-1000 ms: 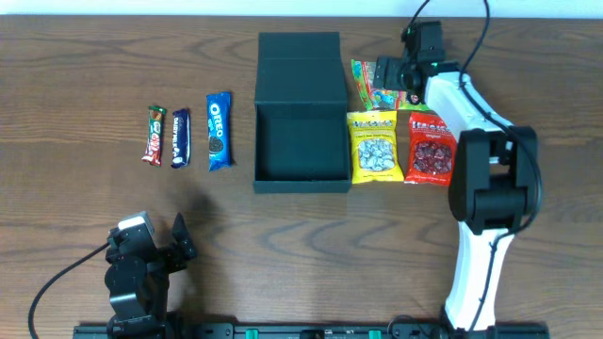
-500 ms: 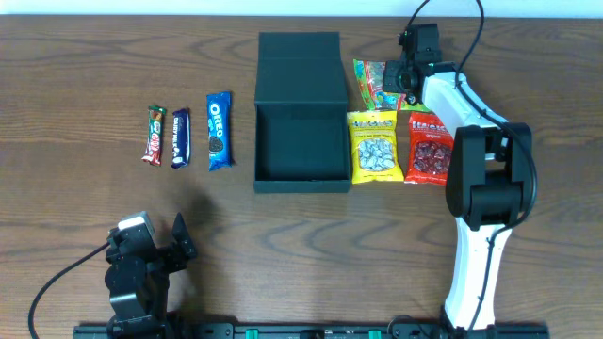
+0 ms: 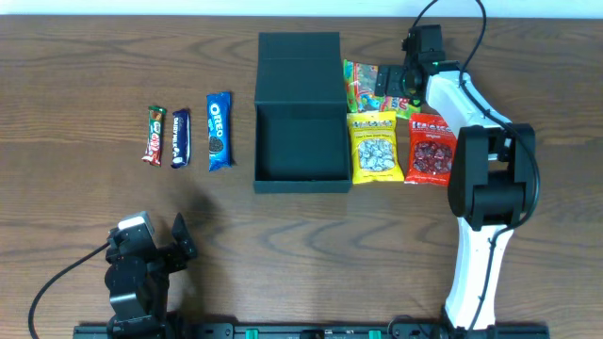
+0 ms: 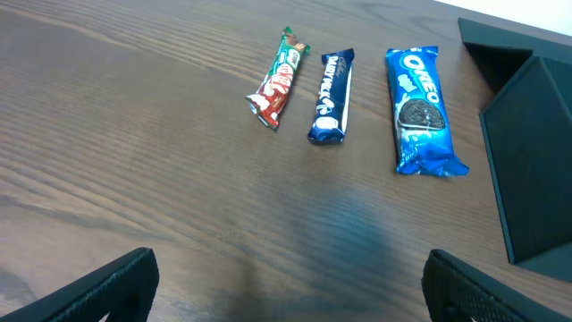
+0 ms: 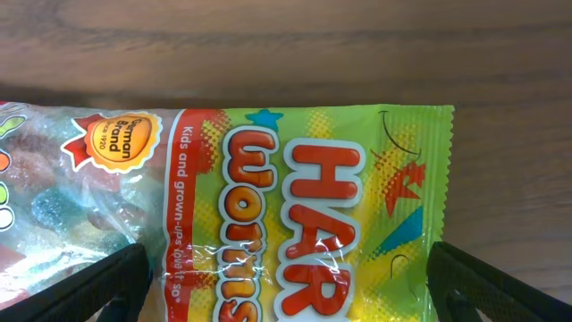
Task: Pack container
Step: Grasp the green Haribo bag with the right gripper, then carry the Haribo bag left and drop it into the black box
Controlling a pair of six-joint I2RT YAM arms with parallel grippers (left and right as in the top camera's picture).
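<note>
Left tool sits with fingers apart at the front of the table, well apart from the container, which stands mid-table, mouth up, flap lid open toward the far side, long axis near-to-far. Right tool, fingers spread, hovers over the gummy packet just right of the lid, the nearer arm

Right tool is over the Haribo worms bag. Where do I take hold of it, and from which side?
Likely from straight above: the Haribo worms bag lies flat on the table, so no edge offers a side pinch. Lower the open right tool over the sealed end beneath it and pinch the thin, flat film there.
</note>
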